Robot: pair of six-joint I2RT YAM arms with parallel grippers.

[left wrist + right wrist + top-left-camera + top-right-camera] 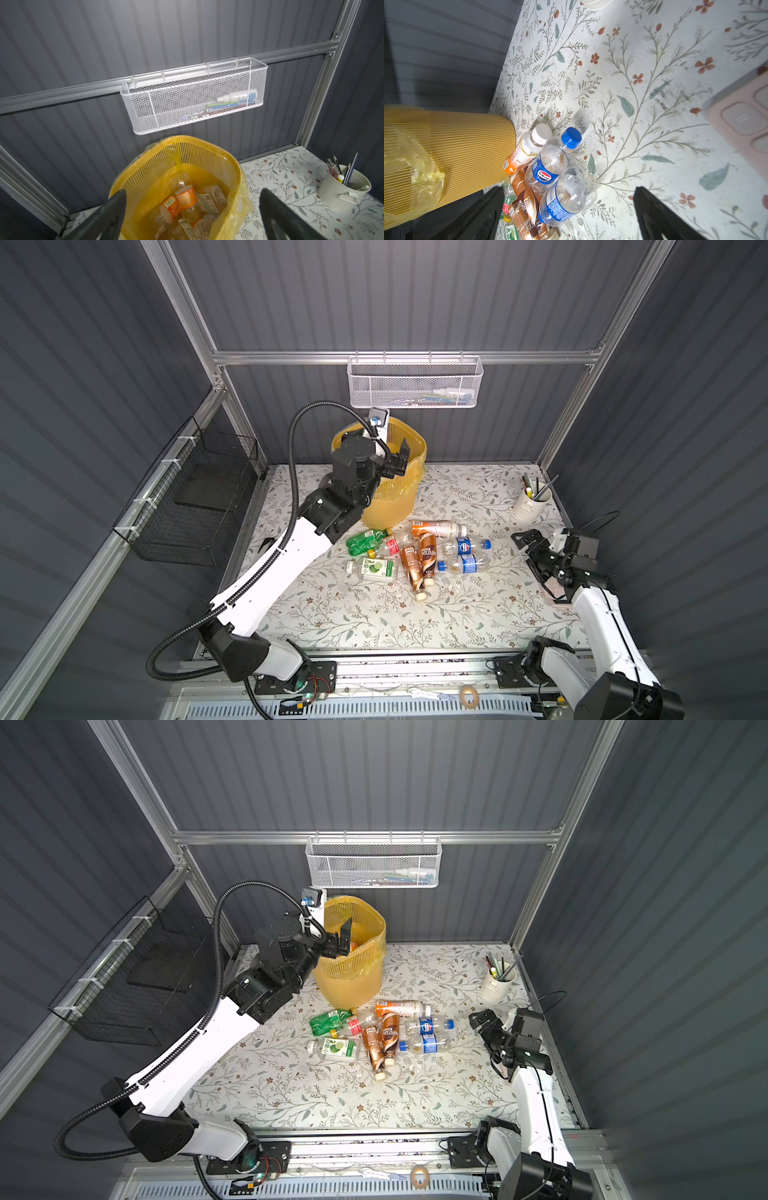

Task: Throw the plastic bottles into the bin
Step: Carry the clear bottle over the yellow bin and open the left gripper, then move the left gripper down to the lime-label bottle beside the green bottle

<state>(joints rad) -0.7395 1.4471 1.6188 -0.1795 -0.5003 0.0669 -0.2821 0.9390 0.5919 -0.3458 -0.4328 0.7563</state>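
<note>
plastic bottles (419, 551), perhaps ten, lie heaped at the middle of the table (478, 614) before the bin (417, 443) at its back edge, others already inside; the left gripper (401, 460) hangs open and empty over the rim, the right gripper (532, 553) open near the right edge, so next comes another pick.

Between jaws of left gripper (192, 193): ribbed yellow plastic bin (207, 149), glossy film liner (236, 207); ahead of right gripper (569, 189) jaws: glossy clear plastic bottles (550, 166) on matt printed tabletop (654, 83).
</note>
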